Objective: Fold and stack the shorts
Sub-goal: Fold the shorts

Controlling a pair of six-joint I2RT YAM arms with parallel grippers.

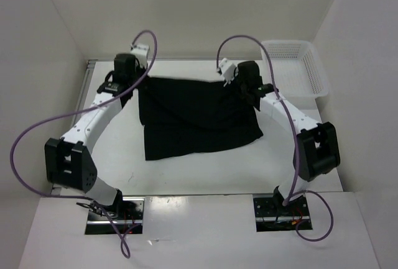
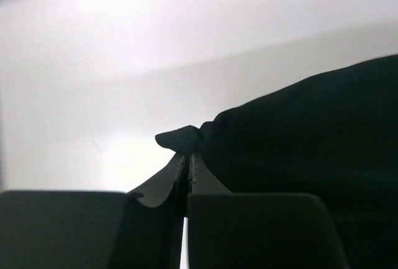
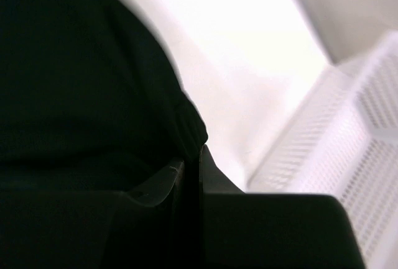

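The black shorts (image 1: 199,117) hang and drape across the middle of the white table, their far edge lifted between the two arms. My left gripper (image 1: 138,81) is shut on the far left corner of the shorts (image 2: 292,138); a small tuft of cloth pokes out above its fingertips (image 2: 188,157). My right gripper (image 1: 239,82) is shut on the far right corner, where the shorts (image 3: 81,76) fill the left of the right wrist view and run down between the fingertips (image 3: 193,157). The near edge of the cloth rests on the table.
A white mesh basket (image 1: 295,67) stands at the back right of the table, also close by in the right wrist view as the basket (image 3: 348,145). White walls enclose the table (image 1: 205,173) on three sides. Purple cables loop off both arms.
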